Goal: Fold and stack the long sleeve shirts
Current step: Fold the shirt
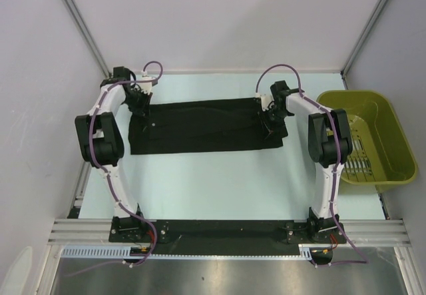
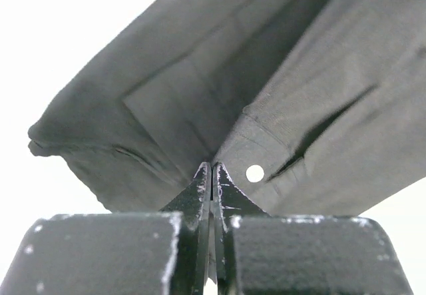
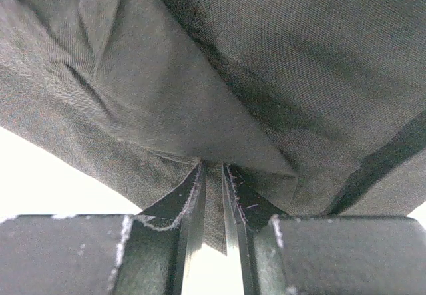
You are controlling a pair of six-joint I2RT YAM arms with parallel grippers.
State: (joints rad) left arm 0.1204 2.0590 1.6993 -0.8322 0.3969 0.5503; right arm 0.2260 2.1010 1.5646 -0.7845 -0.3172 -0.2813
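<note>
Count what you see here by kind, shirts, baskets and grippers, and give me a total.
black shirt: 1
olive-green basket: 1
grippers: 2 (left gripper, right gripper, the left shut above the black shirt, the right part open on it)
Total: 4

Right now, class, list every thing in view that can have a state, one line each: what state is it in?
long sleeve shirt: folded into a long band, lying on the table.
left tool: shut, empty, above the shirt's left end.
right tool: part open on the shirt's right end, cloth between its jaws.
basket: upright, open top, at the table's right side.
</note>
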